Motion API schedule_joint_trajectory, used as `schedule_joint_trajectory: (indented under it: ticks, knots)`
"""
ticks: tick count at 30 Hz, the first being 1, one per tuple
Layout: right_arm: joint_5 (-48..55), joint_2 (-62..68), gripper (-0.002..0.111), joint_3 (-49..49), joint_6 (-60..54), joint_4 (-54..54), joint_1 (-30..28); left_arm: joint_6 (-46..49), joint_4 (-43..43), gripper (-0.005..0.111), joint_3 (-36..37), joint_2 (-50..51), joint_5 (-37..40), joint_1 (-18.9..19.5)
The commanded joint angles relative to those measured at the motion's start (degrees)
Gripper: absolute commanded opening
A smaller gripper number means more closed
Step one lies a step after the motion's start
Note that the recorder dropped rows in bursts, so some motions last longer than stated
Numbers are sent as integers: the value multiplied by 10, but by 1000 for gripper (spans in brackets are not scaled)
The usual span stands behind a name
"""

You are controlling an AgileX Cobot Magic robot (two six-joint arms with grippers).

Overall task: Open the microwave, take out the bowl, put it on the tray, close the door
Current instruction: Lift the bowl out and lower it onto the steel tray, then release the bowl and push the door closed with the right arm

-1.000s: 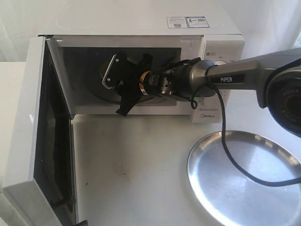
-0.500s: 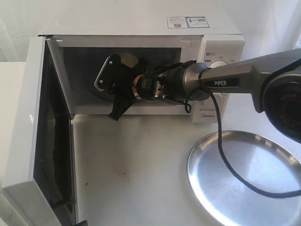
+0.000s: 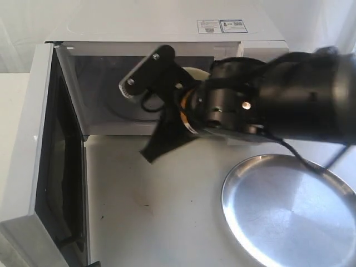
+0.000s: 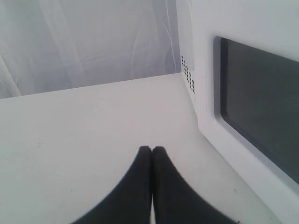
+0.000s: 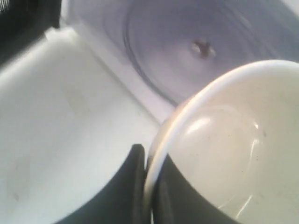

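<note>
A: Exterior. Right gripper (image 3: 183, 83) clamped on the bowl (image 3: 196, 73), held at the mouth of the microwave (image 3: 167, 25), off the floor of the cavity. Tray (image 3: 289, 206) near right on the counter (image 3: 156, 194), well apart from the bowl.
B: Risks?
A: Rim-only pinch. Could slip or swing on the carry to the tray, judging by the blurred arm. Also a black cable (image 3: 311, 164) drooping over the far edge of the tray; might snag or end up under the bowl.
B: Obstructions?
A: Door (image 3: 28, 139) swung wide to the left, out of the path. Bare counter between microwave and tray.
B: Left wrist?
A: Left gripper (image 4: 152, 156) closed on nothing, high over the counter just outside the open door. Parked; close enough to clip the door on a careless move.
B: Right wrist?
A: Fingers either side of the bowl's thin rim, inside empty. Turntable (image 5: 196, 46) beyond it, sill just beside. Could knock the sill if lowered early.
</note>
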Motion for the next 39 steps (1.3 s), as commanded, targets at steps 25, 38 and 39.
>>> schedule_joint_trajectory:
  ticks: [25, 38, 39]
  knots:
    - [9, -130, 0, 367, 142, -75, -39, 0, -5, 0, -2, -1, -2, -2]
    - [-26, -128, 39, 371, 161, -98, -56, 0, -5, 0, -2, -1, -2, -2]
    - [-26, -128, 42, 371, 167, -105, -56, 0, -5, 0, -2, -1, -2, -2]
